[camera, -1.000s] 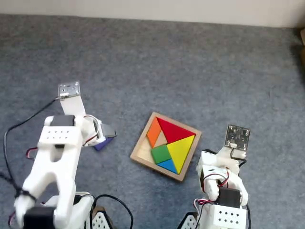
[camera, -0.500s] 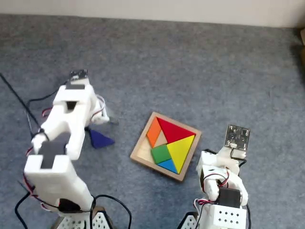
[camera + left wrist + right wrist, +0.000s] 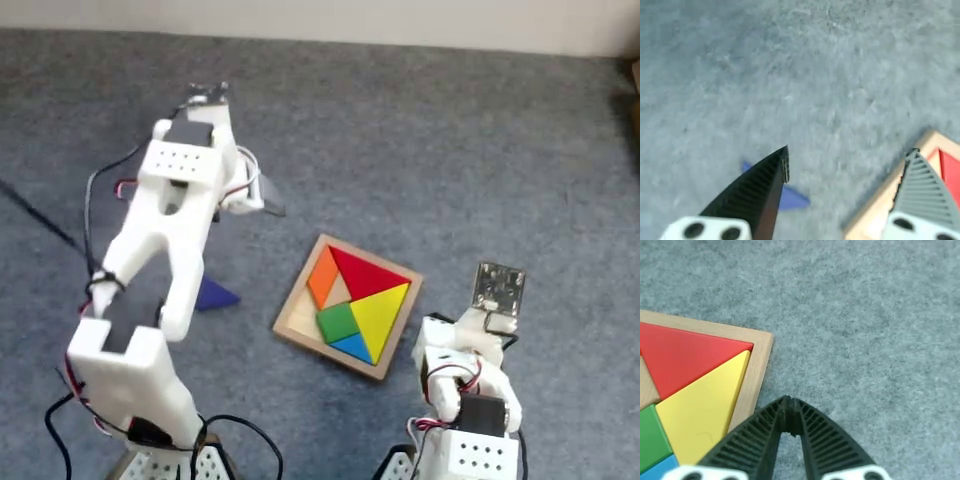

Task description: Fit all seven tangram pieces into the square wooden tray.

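Grey carpet (image 3: 420, 130) is spread widely around the tray (image 3: 292, 322). The left arm is stretched forward, the left gripper (image 3: 850, 155) held open and empty. The blue piece (image 3: 214, 294) is seen at the tray's 9 o'clock, apart from its rim. The right gripper (image 3: 790, 407) is closed, empty, at 3 o'clock.

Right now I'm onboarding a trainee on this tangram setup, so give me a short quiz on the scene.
1. True or false: the dark blue triangle lies inside the wooden tray.
2. Which tool is open: A) left tool, B) right tool, C) neither?
3. Fill in: the large triangle touching the red triangle is ____.
Key: 1 false; 2 A; 3 yellow.
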`<state>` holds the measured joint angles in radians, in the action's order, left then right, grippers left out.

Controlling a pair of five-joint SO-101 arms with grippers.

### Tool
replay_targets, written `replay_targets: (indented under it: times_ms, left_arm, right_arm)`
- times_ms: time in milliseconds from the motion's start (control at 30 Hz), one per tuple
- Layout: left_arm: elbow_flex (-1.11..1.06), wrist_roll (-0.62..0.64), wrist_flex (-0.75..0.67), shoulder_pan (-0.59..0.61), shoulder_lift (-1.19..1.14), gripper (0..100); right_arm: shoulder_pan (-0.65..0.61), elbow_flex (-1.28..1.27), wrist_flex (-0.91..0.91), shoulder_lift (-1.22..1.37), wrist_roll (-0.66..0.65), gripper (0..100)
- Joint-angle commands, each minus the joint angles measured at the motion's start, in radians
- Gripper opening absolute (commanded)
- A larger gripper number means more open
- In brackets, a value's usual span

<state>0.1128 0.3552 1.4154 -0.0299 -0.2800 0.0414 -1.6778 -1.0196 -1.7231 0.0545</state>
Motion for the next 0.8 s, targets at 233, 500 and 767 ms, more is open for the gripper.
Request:
replay_targets:
  times_ms: [233,500,767]
  left_arm:
    - [-0.259,0.006,0.074,-0.012,0.271,34]
    - [-0.561,0.087,-0.169,0.027,0.278,34]
    - [-0.662,0.1,-0.232,0.062,0.278,34]
  right_arm:
    - [0.013,-0.099,-0.005,-0.004,0.002,0.4]
    - [0.013,-0.099,-0.005,-0.004,0.002,0.4]
    - [0.013,-0.099,-0.005,-0.004,0.002,0.4]
